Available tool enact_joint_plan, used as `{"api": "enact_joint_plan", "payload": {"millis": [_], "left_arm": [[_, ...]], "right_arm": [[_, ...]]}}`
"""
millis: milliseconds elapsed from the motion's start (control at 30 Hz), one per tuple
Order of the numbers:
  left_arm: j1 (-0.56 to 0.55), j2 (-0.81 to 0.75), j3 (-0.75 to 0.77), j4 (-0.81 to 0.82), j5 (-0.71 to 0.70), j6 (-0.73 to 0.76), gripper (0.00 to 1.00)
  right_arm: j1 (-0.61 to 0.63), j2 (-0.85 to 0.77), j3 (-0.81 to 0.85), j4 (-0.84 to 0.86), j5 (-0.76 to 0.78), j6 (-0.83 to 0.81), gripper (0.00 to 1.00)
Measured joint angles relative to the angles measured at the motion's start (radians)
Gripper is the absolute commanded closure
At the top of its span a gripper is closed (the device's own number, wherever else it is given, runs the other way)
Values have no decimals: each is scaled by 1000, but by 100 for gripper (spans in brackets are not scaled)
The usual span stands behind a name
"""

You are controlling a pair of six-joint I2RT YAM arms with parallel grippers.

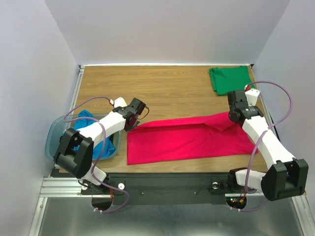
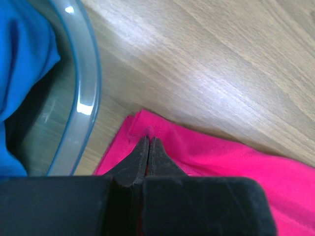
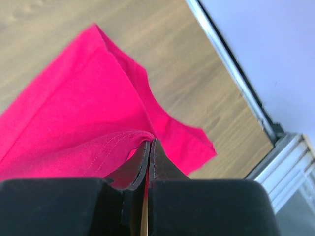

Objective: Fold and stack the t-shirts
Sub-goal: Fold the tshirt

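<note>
A: Where is the pink shirt [image 1: 187,140] now?

B: It lies long across the near half of the desk [image 1: 167,93], from 9 o'clock to 3 o'clock. The left tool [image 2: 149,141] is pinched closed on its corner at the 9 o'clock end. The right tool [image 3: 149,143] is pinched closed on a raised fold at the 3 o'clock end.

A: What could go wrong from here?

B: Both tools seem to hold only a thin bit of cloth near the edge. If the arms pull apart too much, one end may slip out and the fold would be lost. If they lift unevenly, the shirt may twist.

A: Is anything in the way?

B: Yes. The tub [image 1: 53,140] with the blue shirt [image 1: 87,117] stands just beside the left tool, so that arm could bump it. The green shirt [image 1: 229,78], folded at 1 o'clock, is near the right arm and could be dragged.
</note>
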Motion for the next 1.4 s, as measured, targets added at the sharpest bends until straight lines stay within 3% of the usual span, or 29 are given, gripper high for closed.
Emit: {"api": "enact_joint_plan", "payload": {"millis": [267,400,433,500,533,567,600,800,933,1033,1200,1400], "left_arm": [[-8,-5,-51,-6,3,-35,100],[-27,-5,-55,-6,8,-50,100],[-28,-5,-55,-6,8,-52,90],[-32,-5,-57,-7,10,-60,75],[-33,-6,-60,-10,13,-66,62],[-33,-6,-62,-13,14,-71,55],[-33,-8,-66,-17,15,-76,47],[-34,-76,-71,-54,16,-97,37],[-35,-120,-62,-85,10,-105,21],[-38,-124,-40,-88,6,-102,9],[-40,-93,10,-51,19,-58,8],[-90,62,75,31,52,0,7]], "right_arm": [[0,-68,-33,-71,-12,117,100],[0,-137,-33,-81,-7,149,94],[0,-151,-33,-82,-7,153,92],[0,-189,-37,-83,-6,163,69],[0,-214,-47,-79,-4,172,56],[0,-242,-61,-81,2,177,44],[0,-273,-74,-82,6,190,1],[0,-402,-102,-95,31,203,0],[-1,-410,-98,-95,39,202,0],[-1,-352,-64,-97,16,201,0],[-1,-203,-6,-77,-115,212,0],[-1,37,-22,-26,-258,277,0]]}}
